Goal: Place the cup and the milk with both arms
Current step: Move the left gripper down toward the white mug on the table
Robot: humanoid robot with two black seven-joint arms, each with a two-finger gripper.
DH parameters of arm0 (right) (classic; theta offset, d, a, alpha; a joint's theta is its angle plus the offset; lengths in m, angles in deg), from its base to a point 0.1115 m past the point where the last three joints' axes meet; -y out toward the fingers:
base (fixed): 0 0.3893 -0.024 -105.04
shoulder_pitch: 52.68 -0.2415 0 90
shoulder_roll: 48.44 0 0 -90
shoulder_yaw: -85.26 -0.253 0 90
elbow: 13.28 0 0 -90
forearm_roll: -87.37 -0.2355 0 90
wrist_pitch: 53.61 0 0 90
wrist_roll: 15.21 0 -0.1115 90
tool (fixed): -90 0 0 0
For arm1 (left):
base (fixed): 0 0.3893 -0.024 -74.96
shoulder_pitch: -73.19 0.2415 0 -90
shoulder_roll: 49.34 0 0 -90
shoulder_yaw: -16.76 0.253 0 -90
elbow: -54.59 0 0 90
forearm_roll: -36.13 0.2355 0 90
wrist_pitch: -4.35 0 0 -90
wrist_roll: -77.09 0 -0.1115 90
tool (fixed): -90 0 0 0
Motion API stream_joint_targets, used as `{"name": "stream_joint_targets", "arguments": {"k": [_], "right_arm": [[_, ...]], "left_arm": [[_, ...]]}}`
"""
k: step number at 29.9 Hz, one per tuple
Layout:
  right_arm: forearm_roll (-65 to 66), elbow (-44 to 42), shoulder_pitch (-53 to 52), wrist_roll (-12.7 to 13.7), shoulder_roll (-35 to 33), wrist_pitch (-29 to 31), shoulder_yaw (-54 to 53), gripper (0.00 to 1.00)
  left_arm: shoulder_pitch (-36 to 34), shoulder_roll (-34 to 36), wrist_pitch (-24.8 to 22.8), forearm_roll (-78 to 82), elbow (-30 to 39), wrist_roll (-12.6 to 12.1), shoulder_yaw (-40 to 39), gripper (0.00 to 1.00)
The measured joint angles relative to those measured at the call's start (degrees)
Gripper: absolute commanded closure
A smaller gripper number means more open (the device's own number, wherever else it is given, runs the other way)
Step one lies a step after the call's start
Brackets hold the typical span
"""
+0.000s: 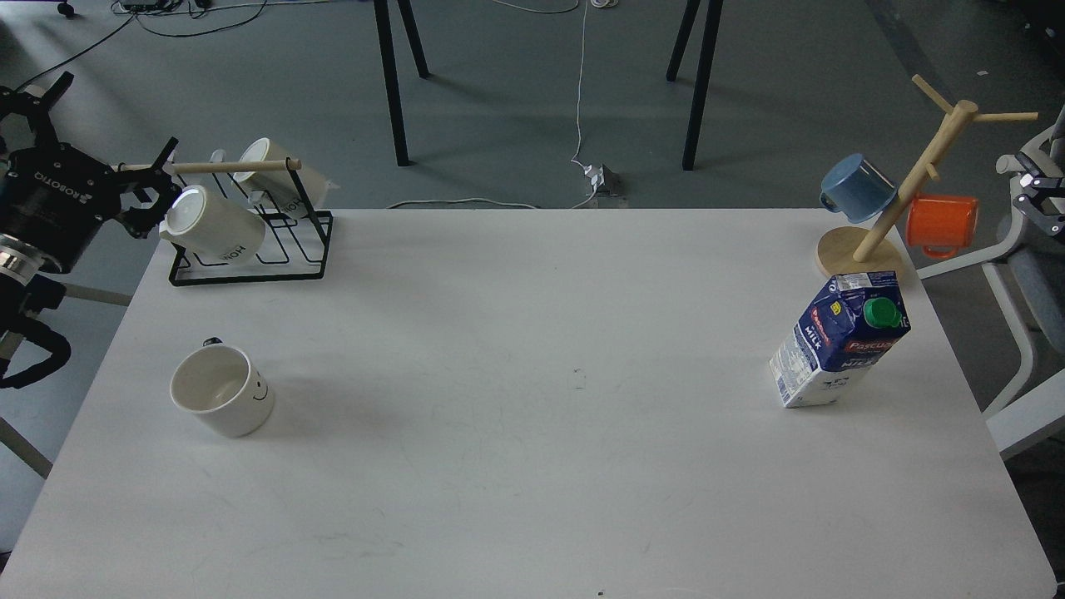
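The cup (223,401), a white mug with a small smiley face and a dark handle at its back, stands upright on the white table (532,466) at the front left. The milk (839,341), a blue and white carton with a green cap, stands near the right edge. My left gripper (158,187) hovers off the table's far left corner, open and holding nothing, well behind the cup. My right gripper (1042,195) shows only partly at the right edge, beyond the table and behind the milk; its fingers cannot be told apart.
A black wire rack (250,262) with a wooden bar holds two cream mugs (212,226) right beside my left gripper. A wooden mug tree (907,187) at the back right carries a blue mug (857,187) and an orange mug (942,223). A white chair (1019,333) stands right of the table.
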Motion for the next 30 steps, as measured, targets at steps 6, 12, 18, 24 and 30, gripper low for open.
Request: {"name": "stream_joint_targets", "arguments": {"k": [6, 12, 18, 24, 30], "right_arm": [[0.00, 0.01, 0.21, -0.01, 0.00, 0.00, -0.13, 0.01], [-0.01, -0.04, 0.22, -0.01, 0.31, 0.00, -0.16, 0.01], [-0.02, -0.15, 0.22, -0.01, 0.31, 0.00, -0.39, 0.01], [-0.03, -0.21, 0.21, -0.01, -0.09, 0.00, -0.50, 0.01], [-0.08, -0.39, 0.18, -0.01, -0.63, 0.00, -1.17, 0.01]], "left_arm": [[0.22, -0.06, 0.00, -0.07, -0.03, -0.46, 0.09, 0.00], [-0.84, 0.12, 0.01, -2.71, -4.63, -0.55, -0.21, 0.00], [-1.97, 0.91, 0.02, -1.56, -7.49, -0.18, 0.73, 0.00], [-5.03, 6.58, 0.02, 15.24, -6.36, 4.07, 1.28, 0.01], [-5.34, 10.96, -0.02, 34.47, 0.32, 15.40, -0.29, 0.02]]}}
